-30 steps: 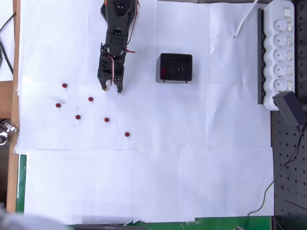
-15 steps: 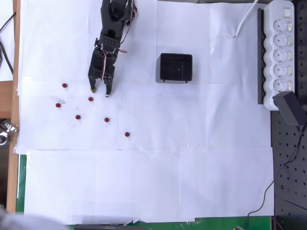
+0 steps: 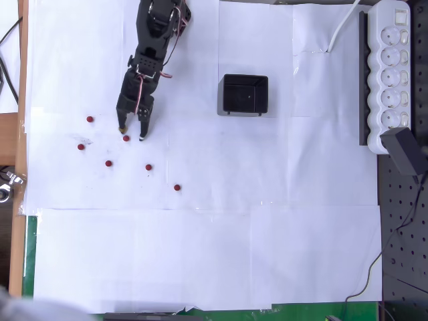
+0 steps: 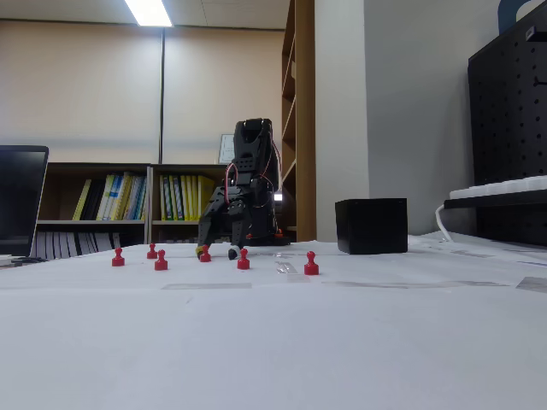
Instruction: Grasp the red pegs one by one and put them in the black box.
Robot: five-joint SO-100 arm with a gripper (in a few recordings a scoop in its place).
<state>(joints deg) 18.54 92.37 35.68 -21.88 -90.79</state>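
Six red pegs (image 3: 108, 163) lie scattered on the paper-covered desk (image 3: 267, 254) at left; since the earlier frame the gripper (image 3: 131, 134) moved further left and nearer, fingers apart, now straddling one peg (image 3: 126, 138). Black box (image 3: 245, 94) sits well right of it, inside glossy and dark, contents hard to tell.

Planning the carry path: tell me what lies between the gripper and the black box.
In the overhead view, only bare white paper lies between the gripper and the black box.
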